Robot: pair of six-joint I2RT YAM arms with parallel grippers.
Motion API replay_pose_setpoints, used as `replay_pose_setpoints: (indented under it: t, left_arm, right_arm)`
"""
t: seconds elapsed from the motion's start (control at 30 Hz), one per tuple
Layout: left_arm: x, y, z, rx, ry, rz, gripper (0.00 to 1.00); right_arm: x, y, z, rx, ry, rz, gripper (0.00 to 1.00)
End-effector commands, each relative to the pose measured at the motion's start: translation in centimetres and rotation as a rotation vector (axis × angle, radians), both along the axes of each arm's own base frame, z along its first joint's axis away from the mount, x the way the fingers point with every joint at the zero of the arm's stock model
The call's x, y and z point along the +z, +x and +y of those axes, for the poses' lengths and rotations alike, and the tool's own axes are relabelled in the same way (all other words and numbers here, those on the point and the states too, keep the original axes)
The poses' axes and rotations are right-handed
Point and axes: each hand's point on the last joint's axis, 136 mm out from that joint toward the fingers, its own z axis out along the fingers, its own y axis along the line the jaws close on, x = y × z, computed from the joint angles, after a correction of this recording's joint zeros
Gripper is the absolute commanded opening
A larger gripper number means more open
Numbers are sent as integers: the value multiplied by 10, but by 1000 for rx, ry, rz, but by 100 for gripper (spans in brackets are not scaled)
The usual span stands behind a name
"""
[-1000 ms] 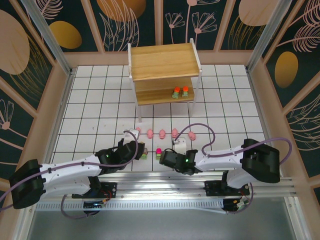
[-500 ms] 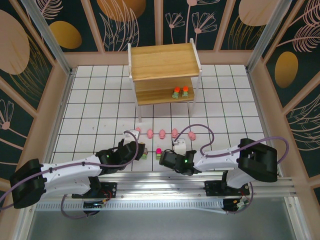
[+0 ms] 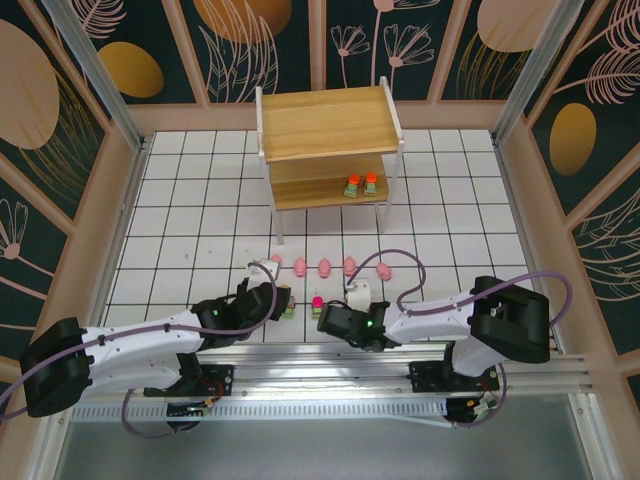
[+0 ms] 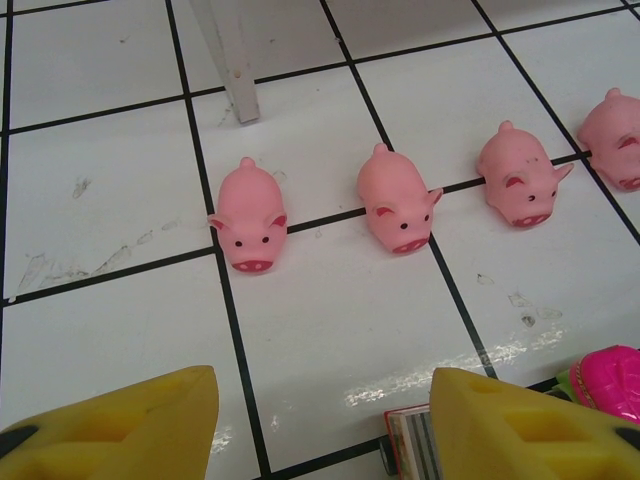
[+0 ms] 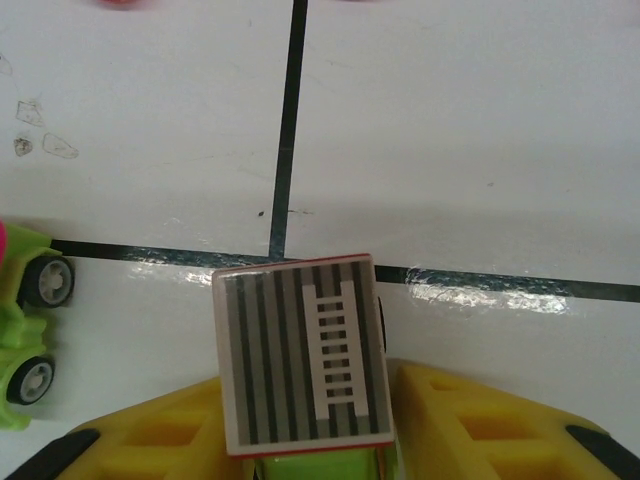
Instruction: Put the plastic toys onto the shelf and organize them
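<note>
The right arm has kept the right gripper (image 5: 305,385) just beside the pink-topped truck (image 3: 317,303). Its yellow fingers (image 5: 450,420) now press both sides of a green toy truck (image 5: 300,350) with a striped, ladder-marked roof; whether it has left the surface I cannot tell.

The left gripper (image 4: 322,385) has not moved. Its jaws are apart and empty, beside another striped-roofed truck (image 4: 405,440), with the row of pink pigs (image 4: 250,215) ahead of it near the shelf's front leg.

The shelf (image 3: 325,120) carries two orange-topped trucks (image 3: 361,185) at the right end of its lower board. This grab is probably the third truck's turn, with eight toys left to place.
</note>
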Motion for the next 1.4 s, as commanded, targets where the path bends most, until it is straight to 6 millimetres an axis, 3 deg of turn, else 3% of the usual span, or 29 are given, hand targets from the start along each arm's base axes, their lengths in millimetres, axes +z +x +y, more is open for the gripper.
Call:
replay_pose_setpoints:
  t: [0.0,0.3,0.8,1.37]
  left_arm:
    - [-5,-1,1,-10,14,-2,58]
    - [-5,-1,0,-10,16,-2,58]
    - [-7,-2,-10,-65,16,5,59]
    - [5,-8,-18,-144,-48,-35,59]
  right_arm:
    - [-11,-5,-14,-12,-61,14,42]
    - [-12,-5,-14,-15,-64,15,40]
    - [-3,-2,-15,-13,-61,-9,24]
    - [38,13,-6,-10,-43,-83,17]
